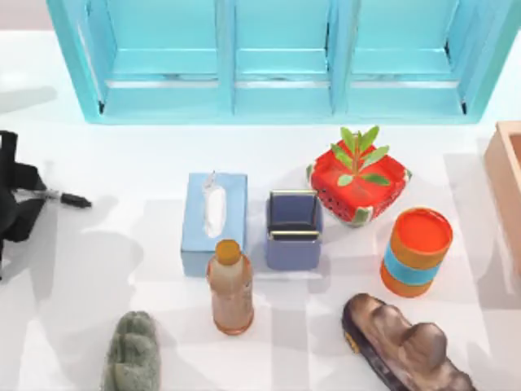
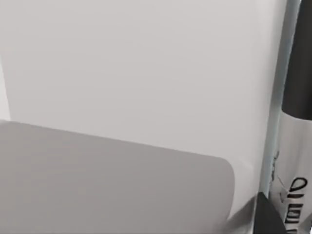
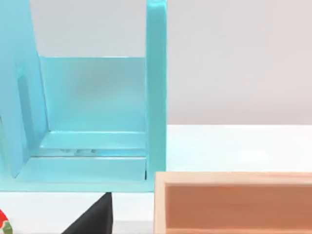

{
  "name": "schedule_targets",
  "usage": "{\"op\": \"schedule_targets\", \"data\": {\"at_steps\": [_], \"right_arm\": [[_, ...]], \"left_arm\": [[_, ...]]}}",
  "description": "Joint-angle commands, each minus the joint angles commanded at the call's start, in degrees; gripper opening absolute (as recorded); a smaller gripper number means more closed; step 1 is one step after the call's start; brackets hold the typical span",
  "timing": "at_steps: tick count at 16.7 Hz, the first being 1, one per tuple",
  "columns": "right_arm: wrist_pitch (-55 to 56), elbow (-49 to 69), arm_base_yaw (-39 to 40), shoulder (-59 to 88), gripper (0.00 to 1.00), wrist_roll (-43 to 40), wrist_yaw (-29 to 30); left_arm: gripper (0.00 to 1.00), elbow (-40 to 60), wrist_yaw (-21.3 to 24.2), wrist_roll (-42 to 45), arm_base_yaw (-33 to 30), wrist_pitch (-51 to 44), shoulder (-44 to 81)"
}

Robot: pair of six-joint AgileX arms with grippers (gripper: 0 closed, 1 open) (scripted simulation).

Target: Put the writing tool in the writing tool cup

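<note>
At the top view's left edge, the left gripper [image 1: 32, 194] has its fingers closed on the marker pen [image 1: 67, 198], whose black tip juts toward the tissue box [image 1: 214, 221] above the white desk [image 1: 122, 171]. The left wrist view adds the pen's [image 2: 296, 146] label band. The orange cup [image 1: 417, 251] stands far right. The right wrist view shows the blue shelf [image 3: 92, 122] and a wooden box [image 3: 234, 202].

We are seeing our left end effector [image 1: 37, 194] cut off by the frame edge, well left of the tissue box [image 1: 214, 221], its body hiding the marker pen's [image 1: 67, 198] rear; its fingers are closed on the pen.
</note>
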Motion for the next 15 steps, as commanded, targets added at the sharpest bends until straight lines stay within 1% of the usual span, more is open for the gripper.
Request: {"op": "schedule_targets", "data": {"at_steps": [3,4,6,9,12,15], "right_arm": [[0.0,0.0,0.0,0.0,1.00,0.0,0.0],[0.0,0.0,0.0,0.0,1.00,0.0,0.0],[0.0,0.0,0.0,0.0,1.00,0.0,0.0],[0.0,0.0,0.0,0.0,1.00,0.0,0.0],[0.0,0.0,0.0,0.0,1.00,0.0,0.0],[0.0,0.0,0.0,0.0,1.00,0.0,0.0]], "left_arm": [[0.00,0.0,0.0,0.0,0.0,0.0,0.0],[0.00,1.7,-2.3,5.5,1.8,-26.9,-12.7],[0.00,1.6,-2.3,5.5,2.0,-27.7,-13.4],[0.00,0.9,-1.9,6.1,3.2,-33.2,-18.6],[0.00,0.0,-1.0,7.4,4.8,-42.9,-28.4],[0.00,-0.7,0.2,9.1,6.7,-54.7,-41.8]]}}
